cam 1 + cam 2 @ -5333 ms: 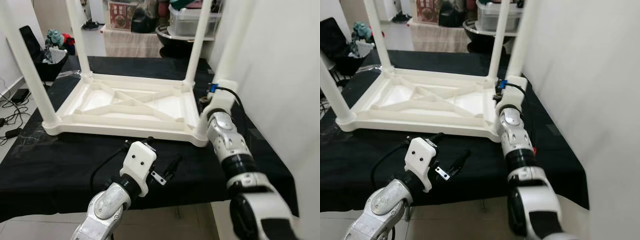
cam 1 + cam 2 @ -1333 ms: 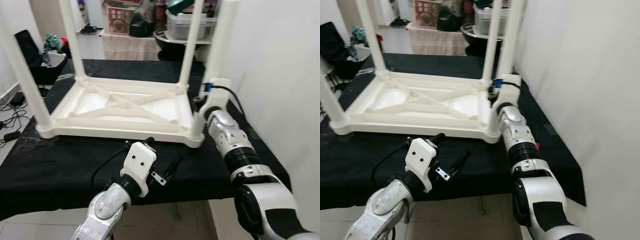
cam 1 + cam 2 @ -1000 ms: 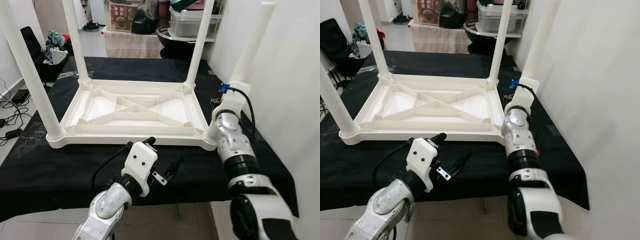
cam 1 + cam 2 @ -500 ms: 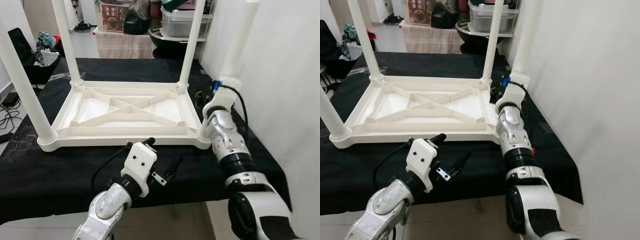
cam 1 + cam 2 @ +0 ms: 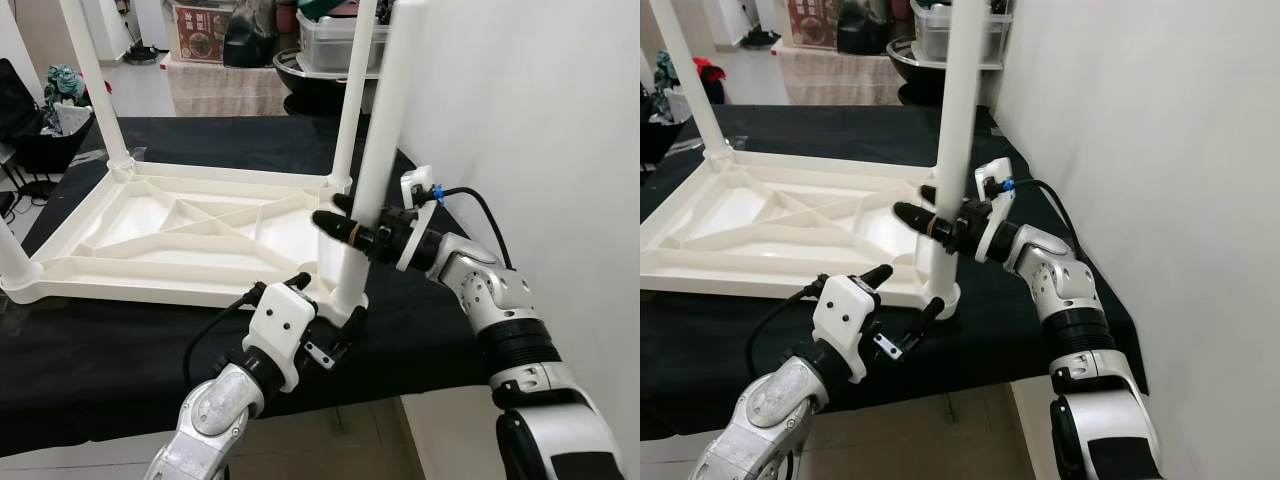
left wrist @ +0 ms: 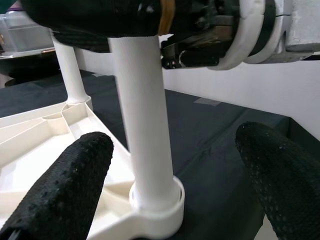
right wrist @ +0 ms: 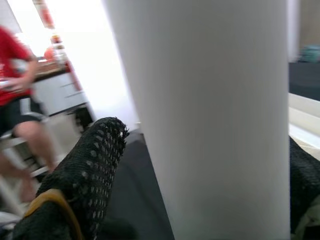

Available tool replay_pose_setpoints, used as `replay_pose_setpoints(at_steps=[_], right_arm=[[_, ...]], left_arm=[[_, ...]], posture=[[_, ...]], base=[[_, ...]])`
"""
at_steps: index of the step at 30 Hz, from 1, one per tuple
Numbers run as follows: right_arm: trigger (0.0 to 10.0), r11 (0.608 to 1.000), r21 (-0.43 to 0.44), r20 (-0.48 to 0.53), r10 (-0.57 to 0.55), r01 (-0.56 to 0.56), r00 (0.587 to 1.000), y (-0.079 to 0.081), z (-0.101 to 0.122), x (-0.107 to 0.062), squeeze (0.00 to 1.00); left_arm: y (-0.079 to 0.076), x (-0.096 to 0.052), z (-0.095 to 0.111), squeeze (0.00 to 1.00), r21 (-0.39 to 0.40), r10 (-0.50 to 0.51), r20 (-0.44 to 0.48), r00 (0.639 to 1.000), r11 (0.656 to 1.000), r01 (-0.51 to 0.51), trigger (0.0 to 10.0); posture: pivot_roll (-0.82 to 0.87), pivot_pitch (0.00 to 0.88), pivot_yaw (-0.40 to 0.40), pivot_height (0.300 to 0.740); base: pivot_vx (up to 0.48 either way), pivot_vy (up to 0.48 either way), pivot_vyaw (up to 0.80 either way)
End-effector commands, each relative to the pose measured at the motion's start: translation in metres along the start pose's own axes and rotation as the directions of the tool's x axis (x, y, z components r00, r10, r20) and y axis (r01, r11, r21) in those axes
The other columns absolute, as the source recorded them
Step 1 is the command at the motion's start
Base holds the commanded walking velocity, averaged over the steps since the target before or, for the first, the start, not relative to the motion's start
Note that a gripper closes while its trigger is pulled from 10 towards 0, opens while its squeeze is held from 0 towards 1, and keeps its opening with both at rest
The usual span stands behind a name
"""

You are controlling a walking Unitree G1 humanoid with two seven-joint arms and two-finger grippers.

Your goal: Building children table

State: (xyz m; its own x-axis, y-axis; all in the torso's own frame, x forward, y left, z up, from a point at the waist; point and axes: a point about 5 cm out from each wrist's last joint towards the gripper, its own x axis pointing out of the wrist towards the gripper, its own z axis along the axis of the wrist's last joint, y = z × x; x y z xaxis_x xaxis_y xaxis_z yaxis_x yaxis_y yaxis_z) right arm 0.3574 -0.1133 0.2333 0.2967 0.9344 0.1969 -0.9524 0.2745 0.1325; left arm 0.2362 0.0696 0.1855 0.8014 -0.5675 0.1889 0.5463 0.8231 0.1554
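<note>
Four legs: the upturned white table [image 5: 170, 235] lies on the black surface [image 5: 90, 340], legs pointing up.
Right pincer [image 5: 345, 228]: closed around the near right leg [image 5: 375, 150], midway up, at 3 o'clock of the frame.
Left pincer [image 6: 175, 165]: wide, empty, aimed at that leg's socket [image 6: 157, 210] at 5 o'clock.
Risk: a sideways pull probably tilts the leg, popping it from the socket or dragging the table off the edge.

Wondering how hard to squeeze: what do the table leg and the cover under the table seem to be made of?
The table leg looks like smooth, slightly glossy white moulded plastic, like the ribbed table top it plugs into. The black cover looks like matte cloth, since it creases and drapes over the edge.
</note>
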Motion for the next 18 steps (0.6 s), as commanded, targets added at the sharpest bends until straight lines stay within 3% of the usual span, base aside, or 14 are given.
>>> replay_pose_setpoints(at_steps=[1,2,3,5,7,11,12,13,14,15,17,18], right_arm=[[10.0,0.996,-0.008,-0.004,0.094,-0.094,0.996,0.007,0.002,0.01,0.0],[10.0,0.996,-0.008,-0.004,0.094,-0.094,0.996,0.007,0.002,0.01,0.0],[0.0,0.998,-0.029,-0.029,0.058,-0.059,0.998,0.003,-0.002,0.017,0.0],[0.0,0.999,-0.05,-0.037,0.002,-0.004,0.999,-0.002,-0.004,0.022,0.0],[0.0,0.988,-0.093,-0.033,-0.127,0.124,0.991,-0.011,-0.005,0.027,0.0],[0.0,0.981,-0.088,-0.022,-0.177,0.175,0.984,-0.013,-0.005,0.026,0.0],[0.0,0.937,-0.102,-0.009,-0.338,0.335,0.941,-0.024,-0.004,0.022,0.0],[0.0,0.937,-0.102,-0.009,-0.338,0.335,0.941,-0.024,-0.004,0.022,0.0],[0.0,0.872,-0.106,-0.004,-0.481,0.478,0.877,-0.034,-0.003,0.017,0.0],[0.0,0.872,-0.106,-0.004,-0.481,0.478,0.877,-0.034,-0.003,0.017,0.0],[0.0,0.668,-0.111,-0.022,-0.742,0.736,0.67,-0.053,-0.006,0.0,0.0],[0.0,0.668,-0.111,-0.022,-0.742,0.736,0.67,-0.053,-0.006,0.0,0.0]], left_arm=[[-0.001,-0.001,-0.001,0.0,0.005,-0.001,-0.009,1.0,1.0,0.001,10.0],[-0.001,-0.001,-0.001,0.0,0.005,-0.001,-0.009,1.0,1.0,0.001,10.0],[-0.001,-0.001,-0.001,0.0,0.005,-0.001,-0.009,1.0,1.0,0.001,10.0],[0.0,-0.001,-0.001,0.0,0.005,-0.001,-0.01,1.0,1.0,0.001,10.0],[0.0,-0.001,-0.001,0.0,0.005,0.001,-0.01,1.0,1.0,-0.001,10.0],[0.0,-0.001,-0.001,0.0,0.005,0.002,-0.01,1.0,1.0,-0.002,10.0],[0.0,-0.001,-0.001,0.0,0.005,0.002,-0.009,1.0,1.0,-0.002,10.0],[0.0,-0.001,-0.001,0.0,0.005,0.002,-0.009,1.0,1.0,-0.002,10.0],[0.0,-0.001,-0.001,0.0,0.005,0.002,-0.009,1.0,1.0,-0.002,10.0],[0.0,-0.001,-0.001,0.0,0.005,0.002,-0.009,1.0,1.0,-0.002,10.0],[0.0,0.0,-0.001,0.0,0.005,0.001,-0.008,1.0,1.0,-0.001,10.0],[0.0,0.0,-0.001,0.0,0.005,0.001,-0.008,1.0,1.0,-0.001,10.0]], posture=[[0.11,0.062,-0.106,0.74],[0.11,0.062,-0.106,0.74],[0.12,0.065,-0.106,0.74],[0.11,0.067,-0.105,0.74],[0.11,0.067,-0.105,0.74],[0.11,0.067,-0.105,0.74],[0.11,0.068,-0.104,0.74],[0.11,0.068,-0.104,0.74],[0.11,0.066,-0.104,0.74],[0.11,0.066,-0.104,0.74],[0.11,0.068,-0.103,0.74],[0.11,0.068,-0.103,0.74]], base=[[0.0,0.0,0.0],[0.0,0.0,0.0],[0.0,0.0,0.0],[0.0,0.0,0.0],[0.0,0.0,0.0],[0.0,0.0,0.0],[0.0,0.0,0.0],[0.0,0.0,0.0],[0.0,0.0,0.0],[0.0,0.0,0.0],[0.0,0.0,0.0],[0.0,0.0,0.0]])
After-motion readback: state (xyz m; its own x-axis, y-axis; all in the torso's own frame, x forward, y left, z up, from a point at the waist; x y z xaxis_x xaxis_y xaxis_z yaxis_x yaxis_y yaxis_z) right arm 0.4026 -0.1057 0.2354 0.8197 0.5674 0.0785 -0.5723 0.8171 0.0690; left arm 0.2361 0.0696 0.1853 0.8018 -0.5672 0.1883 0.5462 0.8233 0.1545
